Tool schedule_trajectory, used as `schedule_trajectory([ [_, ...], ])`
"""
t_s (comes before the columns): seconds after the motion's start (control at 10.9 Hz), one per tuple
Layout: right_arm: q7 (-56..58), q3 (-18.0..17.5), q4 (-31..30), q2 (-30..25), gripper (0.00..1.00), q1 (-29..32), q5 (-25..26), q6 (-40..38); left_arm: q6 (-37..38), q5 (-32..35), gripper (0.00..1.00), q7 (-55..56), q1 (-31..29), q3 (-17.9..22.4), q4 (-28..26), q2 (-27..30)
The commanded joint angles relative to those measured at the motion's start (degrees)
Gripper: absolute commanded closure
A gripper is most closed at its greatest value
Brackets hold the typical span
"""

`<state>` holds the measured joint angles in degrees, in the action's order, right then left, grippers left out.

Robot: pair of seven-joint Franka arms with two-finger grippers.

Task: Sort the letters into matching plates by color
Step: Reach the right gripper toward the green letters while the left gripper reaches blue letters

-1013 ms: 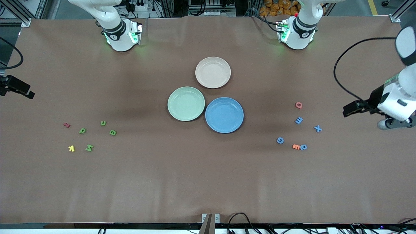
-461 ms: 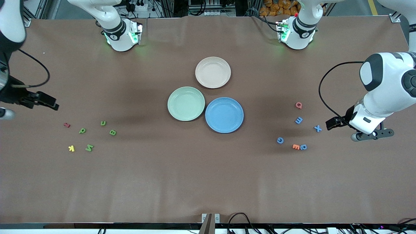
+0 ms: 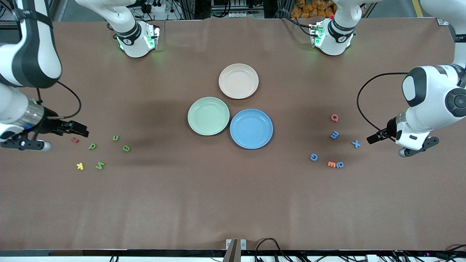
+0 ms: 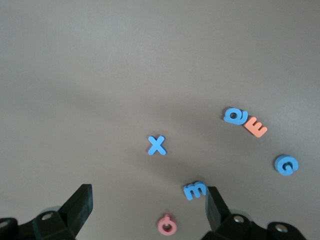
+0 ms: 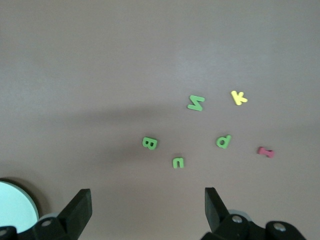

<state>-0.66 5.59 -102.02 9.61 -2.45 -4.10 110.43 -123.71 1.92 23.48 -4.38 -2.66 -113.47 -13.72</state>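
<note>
- 2 plates, the green plate [image 3: 208,116] and the blue plate [image 3: 251,128], touch mid-table, both bare.
- The left gripper [image 4: 148,210], wide, empty, hovers near the blue letters [image 3: 335,135]; the right gripper [image 5: 148,207], likewise, near the green letters [image 3: 115,138].
- Approach step: each must descend onto 1 letter.

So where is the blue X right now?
The blue X lies flat on the table toward the left arm's end, beside the blue m. The open left claw is close by it; the left wrist view shows it too.
</note>
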Motion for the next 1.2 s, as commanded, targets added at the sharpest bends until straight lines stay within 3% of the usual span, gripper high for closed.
schedule_trajectory([
  [0.0,-0.66,0.12,-5.02,1.46,0.00,-0.53,-5.65,6.45,-2.23,1.86,0.00,9.03,0.61,-0.24,-0.70,-1.40],
  [0.37,-6.80,0.03,-5.65,6.82,0.00,-2.99,-5.83,9.71,-3.91,2.03,0.06,15.71,0.43,-0.24,-0.87,-3.16],
  [0.83,-10.68,0.03,-5.74,12.53,0.00,-3.88,-7.58,15.42,-8.74,4.76,0.06,15.90,0.08,-0.24,-3.25,-4.83],
  [1.11,-13.92,0.03,-5.74,16.05,0.00,-3.44,-9.00,19.29,-10.05,6.34,0.14,15.81,-0.10,-0.42,-3.42,-5.62],
])
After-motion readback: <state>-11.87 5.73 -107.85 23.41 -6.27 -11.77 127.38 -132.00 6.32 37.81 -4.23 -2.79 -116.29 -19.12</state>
